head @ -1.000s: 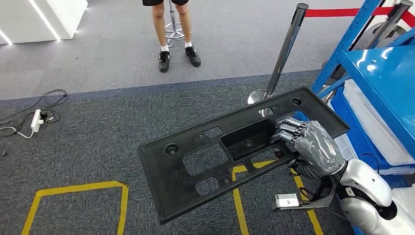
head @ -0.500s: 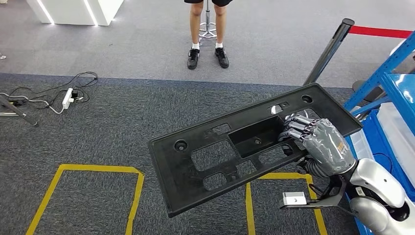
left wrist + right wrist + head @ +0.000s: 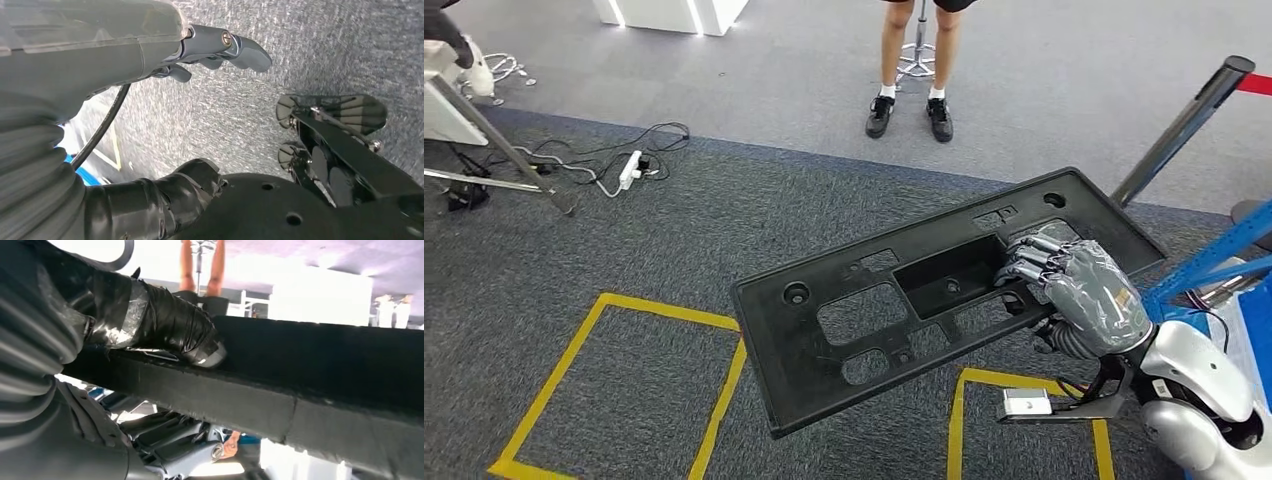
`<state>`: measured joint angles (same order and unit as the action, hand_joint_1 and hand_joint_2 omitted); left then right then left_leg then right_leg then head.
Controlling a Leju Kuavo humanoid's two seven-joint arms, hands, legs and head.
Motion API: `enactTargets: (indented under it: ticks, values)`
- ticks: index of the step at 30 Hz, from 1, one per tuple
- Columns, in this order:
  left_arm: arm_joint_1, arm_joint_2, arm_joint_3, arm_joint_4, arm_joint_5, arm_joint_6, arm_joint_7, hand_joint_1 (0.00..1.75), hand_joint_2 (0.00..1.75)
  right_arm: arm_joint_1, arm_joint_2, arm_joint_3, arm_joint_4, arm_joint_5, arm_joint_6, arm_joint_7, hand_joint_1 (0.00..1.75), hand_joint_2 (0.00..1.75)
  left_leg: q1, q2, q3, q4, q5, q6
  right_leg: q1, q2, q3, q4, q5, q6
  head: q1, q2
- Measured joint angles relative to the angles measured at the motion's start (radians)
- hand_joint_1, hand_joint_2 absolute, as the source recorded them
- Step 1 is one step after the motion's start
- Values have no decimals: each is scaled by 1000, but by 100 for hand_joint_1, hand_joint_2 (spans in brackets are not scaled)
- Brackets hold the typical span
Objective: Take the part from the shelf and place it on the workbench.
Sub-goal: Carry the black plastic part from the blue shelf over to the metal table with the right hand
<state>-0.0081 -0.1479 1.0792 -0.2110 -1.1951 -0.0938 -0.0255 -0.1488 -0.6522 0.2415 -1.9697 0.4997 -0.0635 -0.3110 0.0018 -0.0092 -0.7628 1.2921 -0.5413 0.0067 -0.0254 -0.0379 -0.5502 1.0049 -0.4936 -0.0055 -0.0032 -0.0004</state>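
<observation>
The part [image 3: 774, 350] is a long flat black plastic panel with several cutouts and a recessed pocket, carried tilted above the carpet in the head view. My right hand [image 3: 1084, 295] grips its right end, fingers [image 3: 1029, 262] curled over the pocket's rim. Close up in the right wrist view, the taped thumb [image 3: 170, 325] presses against the panel's edge [image 3: 320, 360]. My left hand [image 3: 150, 75] hangs over the grey carpet in the left wrist view, its fingers [image 3: 235, 47] apart and holding nothing.
A person [image 3: 911, 110] stands ahead on the smooth floor. A stanchion post [image 3: 1181, 130] and the blue shelf frame [image 3: 1224, 260] are at the right. Yellow tape squares [image 3: 614, 380] mark the carpet. A power strip with cables [image 3: 632, 168] and stand legs [image 3: 504, 150] lie at the left.
The whole view has swung leftward, so the shelf slides out at the right and the stand legs come in at the left. The panel stays in my right hand, unchanged.
</observation>
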Motion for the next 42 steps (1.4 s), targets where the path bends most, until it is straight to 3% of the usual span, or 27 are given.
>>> enactTargets:
  ticks: [1, 4, 6, 8, 9, 10, 11, 13, 15, 16, 17, 20, 21, 23, 24, 26, 28, 30, 31, 32, 33, 35, 36, 37, 39, 41, 42]
  values:
    - [1, 0, 0, 0, 0, 0, 0, 0, 175, -1, 0, 0, 0, 0, 2, 0, 175, 175, 2, 4, 3, -10, 19, -1, 0, -13, 6, 0, -5, 2, 0, 0]
    - [2, 0, 0, 0, 0, 1, -1, 0, 175, -4, 0, 0, 1, 0, 6, 0, 175, 175, -3, 44, 94, -186, 109, 8, 2, -47, 31, -2, -25, 12, 0, 0]
    - [2, 0, 0, 0, 0, 2, -2, 0, 175, -6, 0, -1, 1, 0, 7, 0, 175, 175, -15, 70, 132, -256, 111, 22, 6, -67, 44, -4, -35, 22, 0, 0]
    - [1, 0, 0, 0, 0, 2, -4, 0, 175, -6, 0, -2, 1, 0, 7, 0, 175, 175, -20, 56, 144, -273, 97, 38, 5, -82, 55, -1, -35, 35, 0, 0]
    - [2, 1, 0, 0, 0, 1, -5, 0, 175, -7, 0, -2, 1, 0, 7, 1, 175, 175, -20, 45, 154, -281, 95, 44, 2, -77, 57, 8, -37, 39, 1, 0]
    - [3, 1, 0, 0, 0, 1, -6, 0, 175, -7, 1, -4, 2, 0, 7, 1, 175, 175, -19, 34, 168, -290, 93, 51, -2, -56, 49, 32, -42, 41, 1, 0]
    - [3, 1, 0, 0, 0, 1, -7, 0, 175, -6, 1, -7, 2, 0, 6, 1, 175, 175, -17, 24, 183, -297, 91, 58, -5, -29, 27, 73, -54, 42, 2, 0]
    - [2, 1, 0, 0, 0, 1, -8, 0, 175, -2, 1, -12, 3, 0, 6, 1, 175, 175, -16, 4, 201, -303, 84, 68, -5, 22, -53, 196, -95, 41, 2, 0]
    - [1, 1, 0, 0, 0, 1, -8, 0, 175, 3, 1, -14, 4, 0, 6, 1, 175, 175, -17, -23, 217, -303, 71, 72, -4, 35, -134, 285, -126, 43, 2, 0]
    - [1, 1, 0, 0, 0, 1, -8, 0, 175, 5, 1, -15, 5, 0, 6, 1, 175, 175, -17, -39, 230, -302, 63, 72, -4, 37, -154, 285, -121, 44, 2, 0]
    - [1, 1, 0, 0, 0, 1, -8, 0, 175, 6, 1, -16, 6, 0, 6, 2, 175, 175, -17, -54, 244, -302, 53, 71, -5, 39, -158, 254, -95, 44, 2, 0]
    - [2, 0, 0, 0, 0, 1, -8, 0, 175, 6, 1, -21, 8, -1, 8, 1, 175, 175, -17, -95, 276, -293, 19, 60, -6, 84, -138, 84, 52, 41, 3, 0]
    - [3, -1, 0, 0, 0, 1, -8, 0, 175, 7, 1, -22, 8, -1, 9, 1, 175, 175, -16, -106, 276, -290, 8, 54, -4, 96, -134, 53, 80, 38, 3, 0]
    - [4, -1, 0, 0, 0, 1, -8, 0, 175, 5, 0, -24, 9, -2, 11, 1, 175, 175, -14, -122, 279, -289, -4, 43, 0, 87, -125, 38, 79, 28, 3, 0]
    - [5, 0, 0, 0, 0, 1, -8, 0, 175, 4, 0, -25, 9, -2, 11, 2, 175, 175, -14, -115, 281, -286, -6, 39, 0, 76, -114, 33, 78, 22, 3, 0]
    - [5, 1, 0, 0, 0, 1, -9, 0, 175, 0, 0, -27, 9, -3, 11, 3, 175, 175, -16, -67, 264, -240, -4, 29, -2, 56, -87, 17, 70, 11, 1, 0]
    - [1, 1, 0, 0, 0, 1, -10, 0, 175, 0, 1, -28, 9, -4, 12, 3, 175, 175, -13, -16, 191, -127, -24, 17, -1, 35, -59, 4, 56, 4, -2, 0]
    - [-1, 1, 0, 0, 0, 1, -10, 0, 175, 0, 1, -28, 9, -4, 12, 3, 175, 175, -7, -2, 107, -31, -71, 9, 1, 11, -32, 0, 35, 3, -2, 0]
    - [0, 1, 0, 0, 0, 1, -10, 0, 175, 0, 1, -28, 9, -4, 12, 3, 175, 175, -6, 0, 83, -21, -85, 7, 1, 0, -16, -1, 22, 4, -2, 0]
    - [2, 1, 0, 0, 0, 1, -10, 0, 175, 0, 1, -28, 9, -4, 12, 3, 175, 175, -5, 3, 73, -38, -79, 7, 1, -10, 1, -1, 10, 5, -2, 0]
    - [5, 1, 0, 0, 0, 1, -10, 0, 175, 0, 1, -28, 9, -4, 12, 3, 175, 175, -6, 10, 77, -87, -44, 11, 2, -21, 19, -1, -4, 6, -2, 0]
    - [10, 2, 1, 0, 0, 2, -10, 0, 175, 1, 2, -28, 10, -4, 12, 3, 175, 175, -14, 44, 94, -199, 62, 29, 5, -40, 50, -2, -31, 12, -1, 0]
    - [11, 2, 1, 0, 0, 2, -10, 0, 175, 1, 3, -28, 10, -4, 12, 3, 175, 175, -21, 58, 103, -239, 99, 38, 7, -49, 64, -3, -45, 18, -1, 0]
    - [11, 3, 1, 0, 0, 2, -10, 0, 175, 1, 3, -28, 11, -4, 13, 3, 175, 175, -27, 65, 108, -255, 116, 45, 8, -57, 76, -5, -54, 24, 0, 0]
    - [9, 3, 0, 0, 0, 3, -11, 0, 175, 0, 3, -30, 11, -4, 15, 4, 175, 175, -30, 46, 127, -265, 108, 55, 7, -67, 98, 2, -61, 39, 0, 0]
    - [7, 4, 1, 0, 0, 4, -12, 0, 175, -3, 3, -35, 11, -5, 19, 7, 175, 175, -26, 23, 155, -279, 103, 66, 1, -39, 90, 49, -60, 47, 0, 0]
    - [4, 4, 1, 0, 0, 5, -13, 0, 175, -5, 3, -39, 11, -6, 22, 8, 175, 175, -25, 12, 169, -284, 100, 72, -2, -15, 61, 99, -67, 47, 0, 0]
